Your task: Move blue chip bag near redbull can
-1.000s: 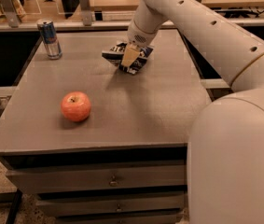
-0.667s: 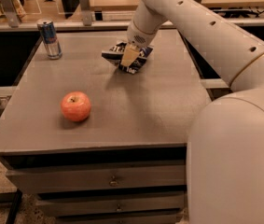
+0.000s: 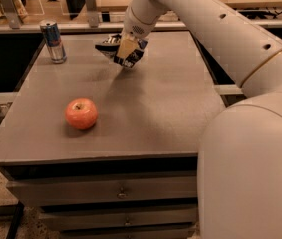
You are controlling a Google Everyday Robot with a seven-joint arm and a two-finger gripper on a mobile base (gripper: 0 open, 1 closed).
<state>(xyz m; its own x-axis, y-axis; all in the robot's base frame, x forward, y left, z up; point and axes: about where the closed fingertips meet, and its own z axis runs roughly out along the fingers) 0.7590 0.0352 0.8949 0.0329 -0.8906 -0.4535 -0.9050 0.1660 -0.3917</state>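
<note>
The blue chip bag [image 3: 130,58], crumpled dark blue foil with white patches, is held in my gripper [image 3: 124,49] over the far middle of the grey table [image 3: 170,108]. The gripper is shut on the bag and reaches down from the white arm that comes in from the right. The bag seems to hang just above the tabletop. The redbull can [image 3: 53,41], slim, blue and silver, stands upright at the far left corner of the table, to the left of the bag with a gap between them.
A red-orange apple [image 3: 81,113] sits on the table's left front part. My white upper arm fills the lower right. Behind the table runs a counter [image 3: 41,9] with bottles and other items. Drawers [image 3: 120,193] sit below the tabletop.
My gripper has moved the blue chip bag a little to the left, towards the redbull can, and slightly away from me. The can and the apple have not moved.
</note>
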